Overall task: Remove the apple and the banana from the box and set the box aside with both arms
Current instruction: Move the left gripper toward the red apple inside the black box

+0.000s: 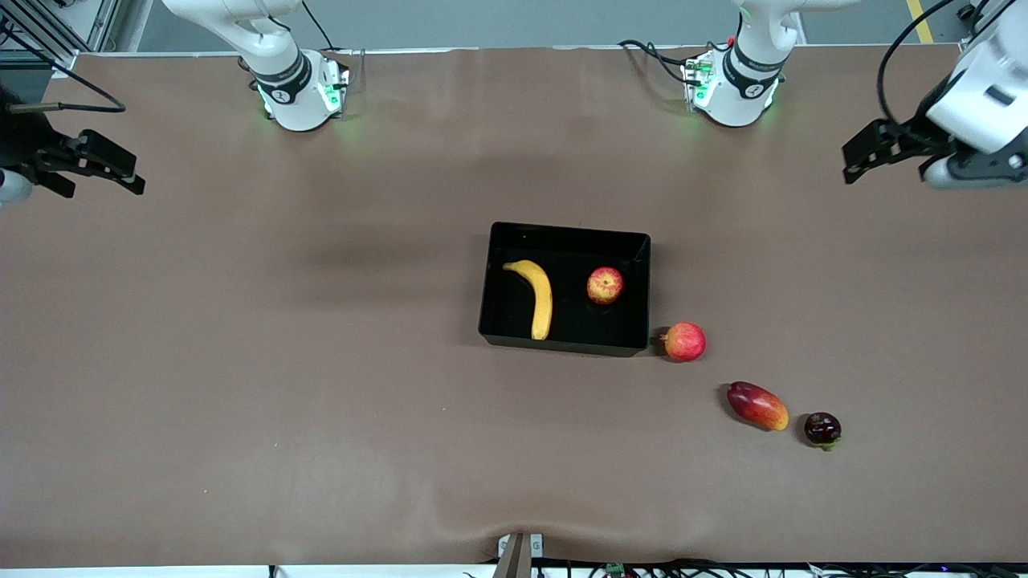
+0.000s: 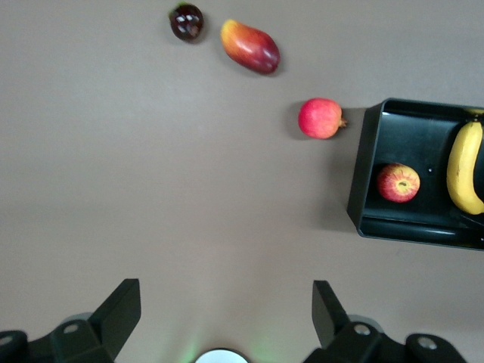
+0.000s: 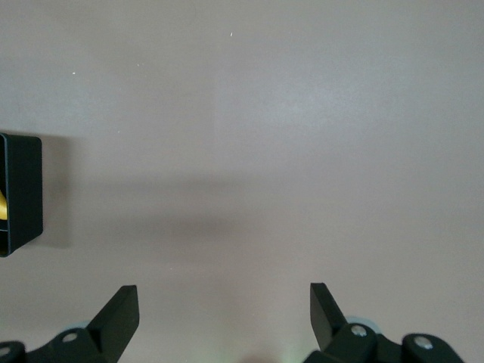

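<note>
Brown matting covers the table (image 1: 241, 385), the largest thing in sight. Next in size, the black box (image 1: 565, 341) sits near the middle of it, low-walled and glossy inside. Both arms are high at the table's ends: the left gripper (image 1: 863, 156) hangs over bare mat at about two o'clock from the box, its jaws spread wide with nothing between them, and the right gripper (image 1: 100, 170) hangs over bare mat at about ten o'clock, jaws likewise wide and empty.

Inside the box, the banana (image 1: 540, 297) lies along the wall toward the right arm's end. The apple (image 1: 605, 285) rests at three o'clock from it, apart from it.

Outside the box, a red-and-yellow mango-like fruit (image 1: 757, 405) lies on the mat at about four o'clock. A pinkish-red round fruit (image 1: 684, 341) sits just beside the box's nearer corner. A small dark fruit (image 1: 822, 429) lies just beside the mango-like one, at its four o'clock.
</note>
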